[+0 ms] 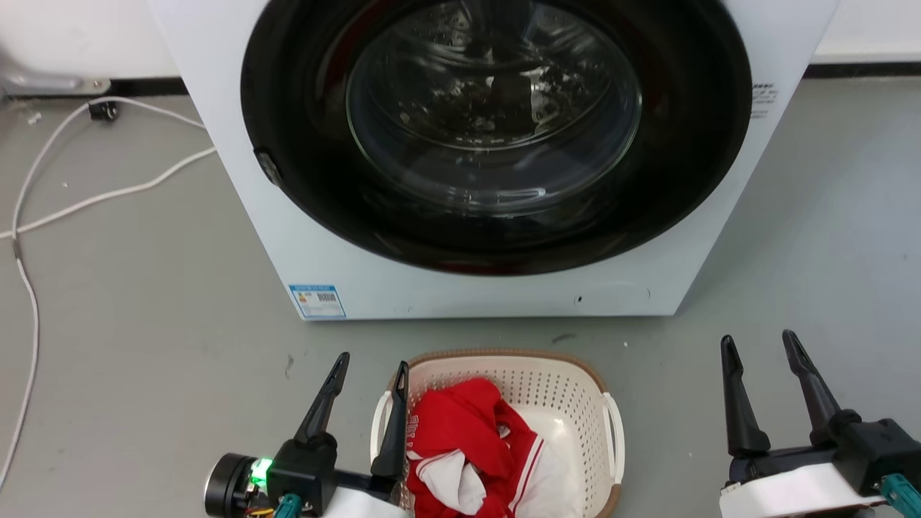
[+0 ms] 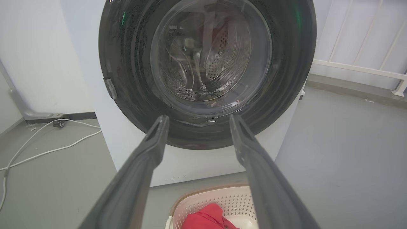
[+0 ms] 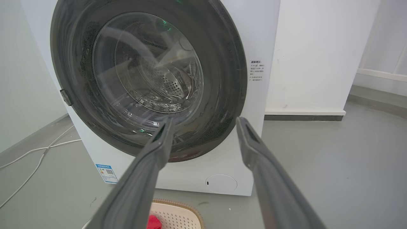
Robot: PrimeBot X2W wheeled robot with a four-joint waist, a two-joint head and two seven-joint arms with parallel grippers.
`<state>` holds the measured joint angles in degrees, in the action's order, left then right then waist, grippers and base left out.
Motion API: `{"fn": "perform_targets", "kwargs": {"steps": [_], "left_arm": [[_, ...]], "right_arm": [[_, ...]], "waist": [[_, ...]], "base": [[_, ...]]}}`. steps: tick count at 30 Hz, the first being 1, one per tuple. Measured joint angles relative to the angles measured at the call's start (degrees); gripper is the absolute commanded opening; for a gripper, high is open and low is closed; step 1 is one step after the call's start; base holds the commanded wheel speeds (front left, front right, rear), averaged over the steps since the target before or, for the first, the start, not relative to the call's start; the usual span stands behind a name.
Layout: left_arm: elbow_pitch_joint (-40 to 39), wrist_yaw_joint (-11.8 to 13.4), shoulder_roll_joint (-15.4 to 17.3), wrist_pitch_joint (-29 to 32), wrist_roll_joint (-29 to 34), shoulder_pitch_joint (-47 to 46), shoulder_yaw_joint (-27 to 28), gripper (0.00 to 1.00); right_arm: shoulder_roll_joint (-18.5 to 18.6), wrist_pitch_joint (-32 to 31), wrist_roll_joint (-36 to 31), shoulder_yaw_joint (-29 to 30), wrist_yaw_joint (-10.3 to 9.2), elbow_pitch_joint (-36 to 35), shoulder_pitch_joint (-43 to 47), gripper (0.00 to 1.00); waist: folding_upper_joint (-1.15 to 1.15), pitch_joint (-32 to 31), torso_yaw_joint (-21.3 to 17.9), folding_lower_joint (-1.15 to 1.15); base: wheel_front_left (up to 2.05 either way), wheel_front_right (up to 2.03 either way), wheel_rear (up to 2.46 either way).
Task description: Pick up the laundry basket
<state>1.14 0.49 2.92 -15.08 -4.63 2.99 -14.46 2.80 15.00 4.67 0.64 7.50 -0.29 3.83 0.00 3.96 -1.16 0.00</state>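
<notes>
The laundry basket point(image 1: 561, 392) stands on the grey floor just before the washing machine, cream-white and perforated with a brown rim, holding red and white clothes point(image 1: 468, 439). Its far rim shows low in the left wrist view as the basket point(image 2: 219, 198) and in the right wrist view as the basket point(image 3: 178, 214). My left gripper point(image 1: 370, 363) is open, its right finger over the basket's left rim beside the white left handle point(image 1: 379, 424). My right gripper point(image 1: 757, 339) is open, well to the right of the basket's right handle point(image 1: 616, 432), above bare floor.
The white washing machine point(image 1: 324, 237) with its round dark glass door point(image 1: 496, 129) shut stands close behind the basket. White cables point(image 1: 43, 208) trail across the floor at the left. Grey floor stretches on both sides.
</notes>
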Motion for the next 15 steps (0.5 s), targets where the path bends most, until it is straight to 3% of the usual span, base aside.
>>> {"fn": "perform_targets", "kwargs": {"steps": [10,15], "left_arm": [[5.8,-0.7,0.0,0.0,0.3,-8.2,3.2,1.00],[13.2,-2.1,0.9,0.0,0.0,-14.2,5.5,1.00]], "right_arm": [[0.0,-1.3,-0.3,-0.1,0.00,2.2,-6.9,1.00],[0.1,-3.0,0.0,-1.5,0.00,6.8,-12.3,1.00]], "waist": [[0.00,10.7,-0.6,0.00],[0.00,17.3,-1.3,0.01]], "base": [[0.00,0.00,0.00],[0.00,0.00,0.00]]}}
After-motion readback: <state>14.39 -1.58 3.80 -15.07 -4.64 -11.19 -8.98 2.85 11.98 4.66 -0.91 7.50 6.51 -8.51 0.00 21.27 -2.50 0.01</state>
